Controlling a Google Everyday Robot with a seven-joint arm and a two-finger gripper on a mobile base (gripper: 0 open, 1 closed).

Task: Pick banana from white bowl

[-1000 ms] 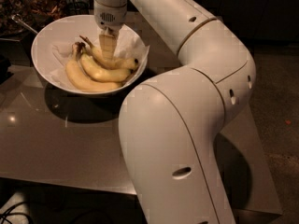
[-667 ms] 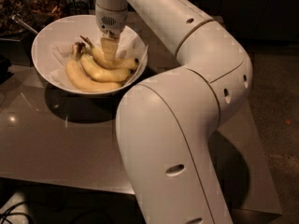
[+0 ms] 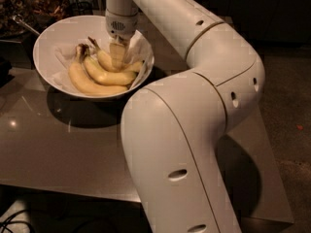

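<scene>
While at banana [image 3: 103,60], claw [image 3: 118,56] inside bowl [image 3: 47,35]

Glossy grey-brown table [image 3: 58,149] with the white bowl [image 3: 54,32] on it, pincer [image 3: 118,56] low inside that bowl.

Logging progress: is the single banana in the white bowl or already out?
In. The banana lies inside the white bowl, beside the joined pair; the gripper hangs right over it.

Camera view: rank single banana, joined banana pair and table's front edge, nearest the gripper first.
1. banana, at the gripper inside the white bowl.
2. joined pair, front-left of it.
3. table, front edge, outside bowl.
</scene>
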